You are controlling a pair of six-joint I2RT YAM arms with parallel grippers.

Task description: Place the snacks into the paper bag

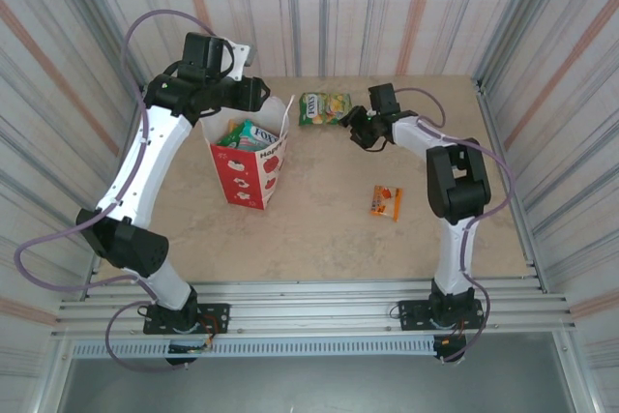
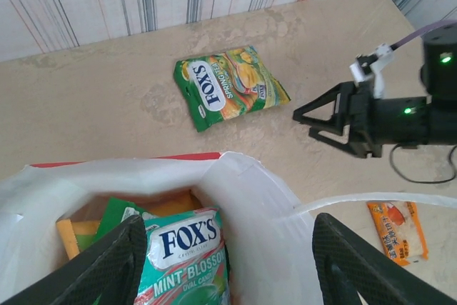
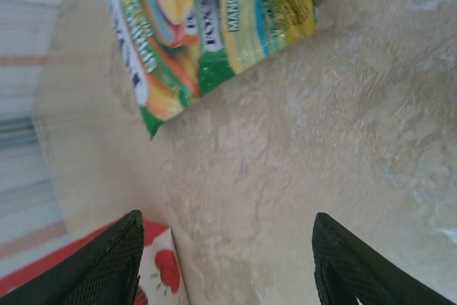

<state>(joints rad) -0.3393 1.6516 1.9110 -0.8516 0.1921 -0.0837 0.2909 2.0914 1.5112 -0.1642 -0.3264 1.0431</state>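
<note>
The paper bag (image 1: 253,179) stands upright left of the tabletop's (image 1: 319,229) middle, mouth open. Inside it a teal packet (image 2: 187,255) stands on top, with green and orange packets (image 2: 78,232) behind it. The left pincer (image 2: 228,262) hangs over the bag's mouth, fingers spread, pinching nothing. A green-yellow packet (image 1: 323,107) lies flat near the far edge, between the bag and the right pincer (image 1: 356,129), which is spread and empty just beside it. A small orange sachet (image 1: 387,201) lies toward the right edge, well apart from the bag.
</note>
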